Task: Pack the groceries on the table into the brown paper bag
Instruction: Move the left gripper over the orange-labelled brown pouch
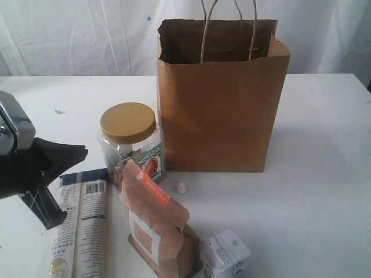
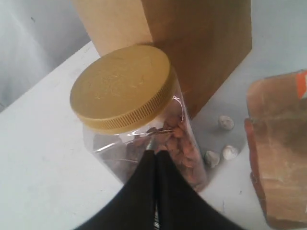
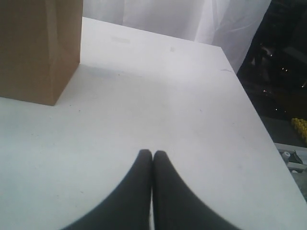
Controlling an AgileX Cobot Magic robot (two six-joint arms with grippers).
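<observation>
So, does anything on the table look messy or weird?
Yes: little crumpled white paper balls lie loose on the table between the jar and the brown pouch. They look like litter, not groceries.

A white cloth backdrop point(image 1: 69, 35) hangs in soft folds behind the table point(image 1: 324, 174), filling the exterior view from ten o'clock round to two o'clock, and it is evenly lit with only faint shadows. Past one side edge of the white tabletop, the right wrist view shows a dark space point(image 3: 283, 57) with small glints of light and a cluster of small yellow things point(image 3: 300, 125).
</observation>
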